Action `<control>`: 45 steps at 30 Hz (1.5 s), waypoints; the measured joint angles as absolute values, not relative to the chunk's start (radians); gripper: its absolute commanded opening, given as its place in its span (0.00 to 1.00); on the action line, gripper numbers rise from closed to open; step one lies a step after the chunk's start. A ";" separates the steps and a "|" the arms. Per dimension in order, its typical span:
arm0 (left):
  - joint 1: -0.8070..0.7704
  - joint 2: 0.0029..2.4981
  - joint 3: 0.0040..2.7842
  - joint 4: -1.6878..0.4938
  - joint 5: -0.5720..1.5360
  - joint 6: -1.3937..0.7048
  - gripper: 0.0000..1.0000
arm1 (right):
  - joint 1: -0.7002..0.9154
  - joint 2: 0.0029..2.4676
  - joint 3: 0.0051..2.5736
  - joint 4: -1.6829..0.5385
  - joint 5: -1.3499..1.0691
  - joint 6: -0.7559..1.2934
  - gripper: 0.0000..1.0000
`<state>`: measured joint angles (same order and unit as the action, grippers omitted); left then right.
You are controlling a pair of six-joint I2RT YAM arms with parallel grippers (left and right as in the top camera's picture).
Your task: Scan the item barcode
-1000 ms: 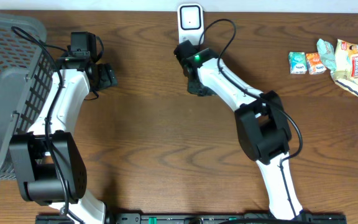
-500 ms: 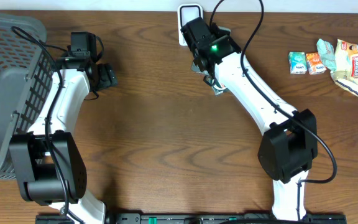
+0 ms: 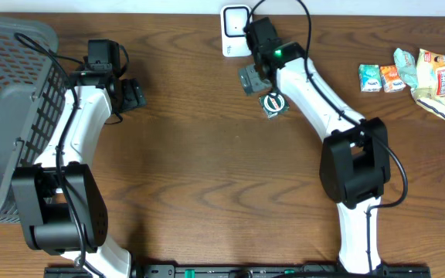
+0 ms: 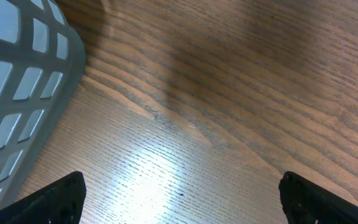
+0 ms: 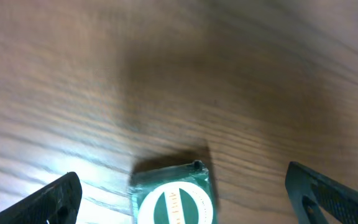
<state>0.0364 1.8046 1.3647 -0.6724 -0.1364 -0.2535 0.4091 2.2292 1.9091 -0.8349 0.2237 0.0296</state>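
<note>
The item, a small green packet (image 3: 273,104) with a white round label, lies flat on the wooden table just in front of the white scanner (image 3: 236,21). My right gripper (image 3: 251,79) hangs open a little above and behind it. In the right wrist view the green packet (image 5: 173,196) sits low between my two spread fingers (image 5: 53,200), touched by neither; the right gripper (image 5: 182,190) holds nothing. No barcode shows on the packet. My left gripper (image 3: 132,94) is open over bare wood beside the basket, and in its wrist view the left gripper (image 4: 182,198) is empty.
A grey mesh basket (image 3: 10,93) fills the left edge and shows in the left wrist view as a basket wall (image 4: 17,81). Several small snack packets (image 3: 408,75) lie at the far right. A black cable loops over the right arm.
My right gripper has opened and let go of the green packet, which now rests on the table. The right arm drew back toward the scanner. The left arm has not moved.
</note>
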 measured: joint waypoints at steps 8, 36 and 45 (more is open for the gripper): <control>0.036 1.805 1.365 -0.673 -0.136 -0.253 0.98 | 0.280 2.240 1.908 -0.890 -0.032 -0.138 0.99; 0.036 1.805 1.365 -0.672 -0.136 -0.253 0.97 | 0.281 2.291 1.908 -0.866 -0.138 -0.171 0.99; 0.036 1.805 1.365 -0.672 -0.136 -0.253 0.97 | 0.281 2.291 1.908 -0.867 -0.138 -0.190 0.99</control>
